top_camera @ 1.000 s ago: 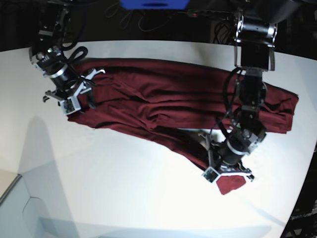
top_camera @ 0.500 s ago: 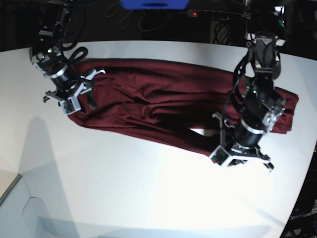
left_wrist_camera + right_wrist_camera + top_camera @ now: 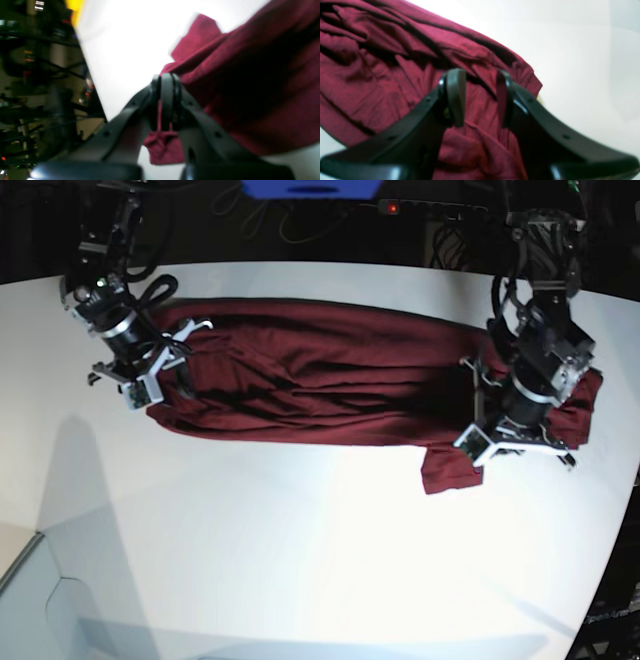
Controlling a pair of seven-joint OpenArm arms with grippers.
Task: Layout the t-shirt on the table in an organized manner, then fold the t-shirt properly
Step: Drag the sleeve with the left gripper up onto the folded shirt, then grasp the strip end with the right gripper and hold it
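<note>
While bunched, t-shirt (image 3: 330, 380) stretches sideways across table (image 3: 300, 560) — crumpled.

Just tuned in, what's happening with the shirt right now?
The two arms are spreading the dark red t-shirt along the white table. The left gripper is shut on a pinch of fabric at one end, with a small flap hanging below its fingers. The right gripper sits over the other end with its jaws apart and cloth between them, not clamped. The shirt is stretched out long but wrinkled, not yet folded.
</note>
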